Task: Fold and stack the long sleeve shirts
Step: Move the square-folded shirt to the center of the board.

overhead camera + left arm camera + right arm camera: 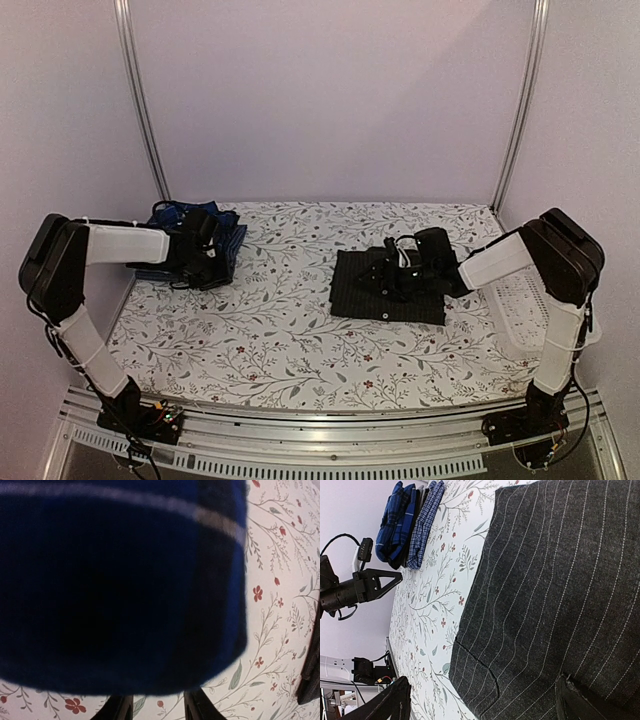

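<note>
Scanning the floral tablecloth (280, 330) inside pale walls (330, 100), I find a blurred plaid shirt (120, 590) left of the pinstripe shirt (360, 295); left gripper (158, 706) tips cut off, parted; right gripper (485, 692) spread above it.

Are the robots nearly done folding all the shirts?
Nearly, it seems. Folded blue plaid shirts sit stacked at the far left, beside the partly open left gripper. The black pinstripe shirt lies folded under the open right gripper. To do: put it on that stack.
</note>
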{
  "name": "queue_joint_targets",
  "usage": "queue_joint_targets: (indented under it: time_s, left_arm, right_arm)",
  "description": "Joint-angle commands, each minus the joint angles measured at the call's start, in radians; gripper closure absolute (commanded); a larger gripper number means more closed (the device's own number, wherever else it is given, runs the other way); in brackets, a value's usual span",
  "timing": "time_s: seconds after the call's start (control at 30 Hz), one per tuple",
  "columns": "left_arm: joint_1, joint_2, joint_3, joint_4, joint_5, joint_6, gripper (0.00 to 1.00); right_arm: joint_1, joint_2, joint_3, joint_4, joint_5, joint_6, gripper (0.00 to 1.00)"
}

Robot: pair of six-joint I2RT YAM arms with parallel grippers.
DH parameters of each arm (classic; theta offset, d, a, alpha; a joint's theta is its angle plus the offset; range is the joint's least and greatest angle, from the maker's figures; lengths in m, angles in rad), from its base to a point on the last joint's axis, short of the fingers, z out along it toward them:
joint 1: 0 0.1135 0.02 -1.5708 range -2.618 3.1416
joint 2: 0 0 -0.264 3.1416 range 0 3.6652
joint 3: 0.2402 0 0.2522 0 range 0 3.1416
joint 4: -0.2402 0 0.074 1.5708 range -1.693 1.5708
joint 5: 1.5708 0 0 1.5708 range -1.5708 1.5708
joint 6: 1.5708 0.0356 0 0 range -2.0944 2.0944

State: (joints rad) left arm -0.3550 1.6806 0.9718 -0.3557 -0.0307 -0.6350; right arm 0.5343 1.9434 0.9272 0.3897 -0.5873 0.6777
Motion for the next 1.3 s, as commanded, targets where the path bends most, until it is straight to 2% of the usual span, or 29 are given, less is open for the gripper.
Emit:
queue_joint_targets:
  time_s: [0.0,0.1,0.37,0.5,0.7,0.93,1.27]
  left_arm:
    - [-0.006,0.065,0.074,0.017,-0.088,0.006,0.65]
    - [-0.014,0.110,0.113,-0.005,-0.162,0.002,0.64]
    - [-0.028,0.210,0.167,-0.012,-0.240,0.000,0.66]
    - [-0.029,0.239,0.179,-0.004,-0.234,0.009,0.75]
    - [-0.039,0.253,0.176,0.003,-0.231,0.028,1.00]
    - [-0.111,0.210,0.140,-0.017,-0.191,-0.013,1.00]
    - [-0.275,0.135,0.042,-0.038,-0.139,-0.164,1.00]
  right_arm:
    - [-0.011,-0.050,-0.013,-0.106,0.004,-0.046,0.01]
    - [-0.011,-0.105,0.004,-0.144,0.007,-0.054,0.01]
    - [-0.004,-0.267,0.035,-0.223,0.022,-0.068,0.01]
    - [-0.002,-0.337,0.036,-0.253,0.034,-0.070,0.01]
    - [0.011,-0.421,0.050,-0.312,0.078,-0.094,0.01]
    - [0.026,-0.476,0.049,-0.355,0.129,-0.120,0.01]
    - [0.055,-0.505,0.003,-0.372,0.189,-0.105,0.01]
